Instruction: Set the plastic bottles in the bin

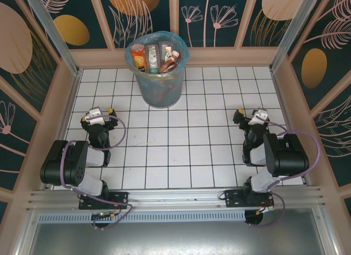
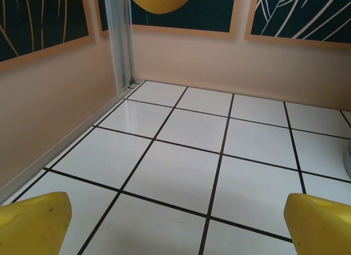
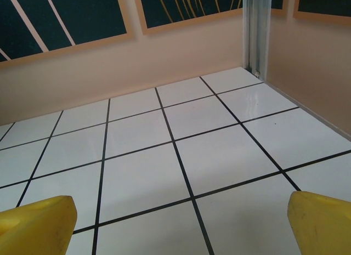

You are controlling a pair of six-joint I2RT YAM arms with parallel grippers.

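Note:
The grey bin [image 1: 159,89], lined with a light-blue bag, stands at the back of the tiled table, left of centre. Several plastic bottles stand or lean inside it, among them an orange one [image 1: 138,57], a clear one with a green label [image 1: 153,58] and a pink one with a red cap [image 1: 172,58]. My left gripper [image 1: 97,113] hovers well over the left tiles, open and empty, its yellow fingertips [image 2: 34,223] wide apart over bare tile. Over on the right tiles, my right gripper [image 1: 252,114] is likewise open, with nothing between its yellow fingertips [image 3: 322,222].
Peach walls with dark floral panels enclose the white tiled table [image 1: 175,151] on three sides. Metal corner posts [image 2: 118,38] [image 3: 256,30] stand at the back corners. Both arm bases sit on the rail at the near edge.

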